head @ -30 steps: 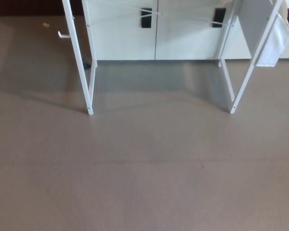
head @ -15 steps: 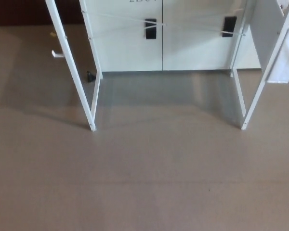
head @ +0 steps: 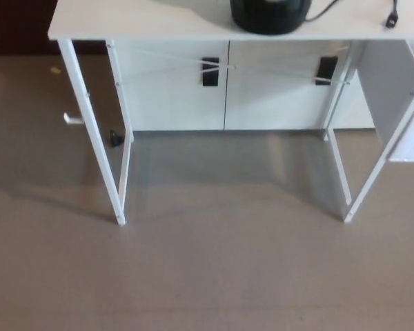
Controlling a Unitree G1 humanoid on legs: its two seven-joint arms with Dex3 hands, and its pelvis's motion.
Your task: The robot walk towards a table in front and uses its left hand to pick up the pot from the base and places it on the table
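Floor (head: 207, 276) of plain grey-brown is filling the lower half of the head view and is lying bare from the left edge to the right. At far left a dark wall strip (head: 17, 27) is showing above it, and a small white hook (head: 72, 118) is sticking out beside the left front leg (head: 93, 138) of the white counter (head: 124, 26). A small black object (head: 115, 138) is sitting on the floor just behind that leg. The counter's front edge is running straight across the top of the picture, and the space under it is standing open through to a white cabinet (head: 172, 96) with two black handles (head: 210, 72). The pot (head: 269, 15) is sitting on the counter right of centre, near the front edge. Only its round black lower body is showing, cut by the top of the picture, so its facing and long axis cannot be told, nor where pot is ending and base beginning. A black cable (head: 328, 10) is trailing rightward from it, and a black plug (head: 393, 15) is lying well to its right. The right front leg (head: 379, 165) is slanting down beside a white side panel (head: 390, 76). Neither hand is showing, so the state of the fingers cannot be told.
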